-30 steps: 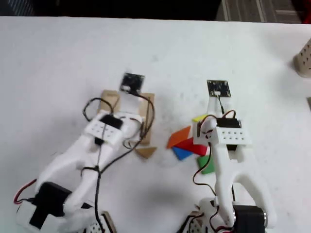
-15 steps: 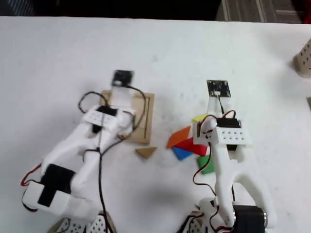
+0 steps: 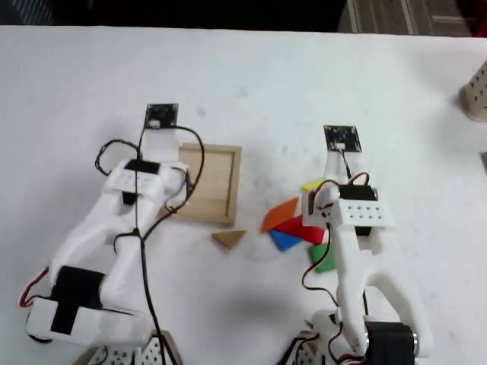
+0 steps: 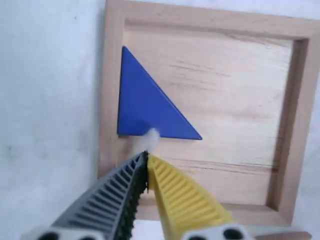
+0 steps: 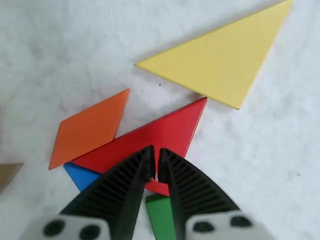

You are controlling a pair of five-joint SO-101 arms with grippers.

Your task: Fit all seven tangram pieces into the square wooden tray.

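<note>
Blue triangle (image 4: pixel 146 107) lies in the tray (image 4: pixel 113 75), just beyond the pressed-together left claw (image 4: pixel 147 157).

A white, softly lit table (image 3: pixel 251 68) is seen beneath the right tool (image 5: pixel 155 156); well beyond it a dark strip (image 3: pixel 190 11) and grey striped floor (image 3: pixel 411 15) are glimpsed.

Left arm (image 3: pixel 91 228) and right arm (image 3: pixel 350 258) stretch forward side by side; left claw (image 4: pixel 146 159) and right claw (image 5: pixel 155 162) both point down, fingers pinched together.
</note>
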